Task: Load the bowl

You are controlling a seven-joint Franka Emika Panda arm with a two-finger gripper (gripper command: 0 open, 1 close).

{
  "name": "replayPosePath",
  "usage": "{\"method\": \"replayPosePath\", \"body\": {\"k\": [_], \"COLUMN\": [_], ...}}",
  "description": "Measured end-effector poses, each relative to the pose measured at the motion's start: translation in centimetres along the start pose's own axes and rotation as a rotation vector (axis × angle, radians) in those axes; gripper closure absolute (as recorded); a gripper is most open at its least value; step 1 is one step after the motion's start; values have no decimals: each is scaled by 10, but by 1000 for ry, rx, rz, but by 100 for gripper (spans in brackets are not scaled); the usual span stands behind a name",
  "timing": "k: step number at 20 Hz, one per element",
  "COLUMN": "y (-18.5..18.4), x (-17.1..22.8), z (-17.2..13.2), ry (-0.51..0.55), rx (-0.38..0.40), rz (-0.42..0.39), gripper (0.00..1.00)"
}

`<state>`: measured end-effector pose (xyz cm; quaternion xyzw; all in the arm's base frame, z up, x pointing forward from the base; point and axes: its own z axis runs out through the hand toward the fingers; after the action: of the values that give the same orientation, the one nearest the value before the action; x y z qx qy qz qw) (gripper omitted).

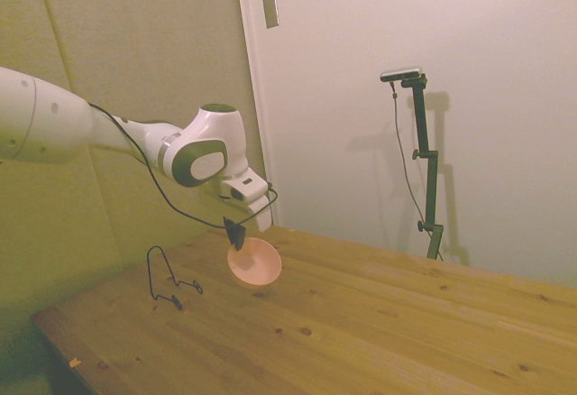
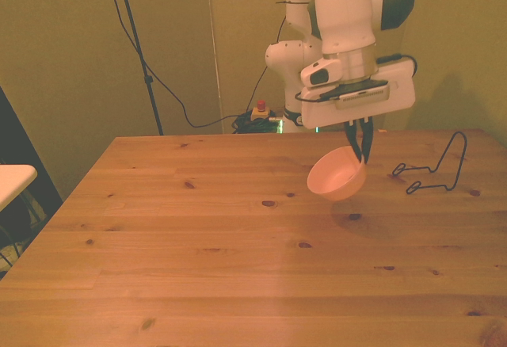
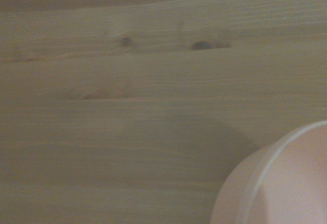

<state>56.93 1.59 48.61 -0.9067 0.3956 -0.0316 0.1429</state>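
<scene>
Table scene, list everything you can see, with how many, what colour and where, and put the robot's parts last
bowl: one, salmon-pink, tilted and lifted off the table, held by its rim in the claw, with its shadow on the wood below.
rack: one, thin black wire, standing on the table at the front view's right, apart from the bowl.
table: one, light knotty wood, bearing the rack.
red-and-yellow button box: one, behind the table near the robot's base.
arm: one, white, reaching in over the table.
claw: one, dark fingers, shut on the bowl's rim.
</scene>
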Motion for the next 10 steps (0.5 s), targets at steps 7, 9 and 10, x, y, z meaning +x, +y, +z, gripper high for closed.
{"method": "replayPosePath", "body": {"k": [7, 9, 10], "y": [-2, 5, 9], "x": [-26, -31, -35], "z": [8, 10, 10], "ry": [-99, -129, -145], "rx": [59, 114, 145], "rz": [-54, -63, -68], "gripper": [100, 100, 100]}}
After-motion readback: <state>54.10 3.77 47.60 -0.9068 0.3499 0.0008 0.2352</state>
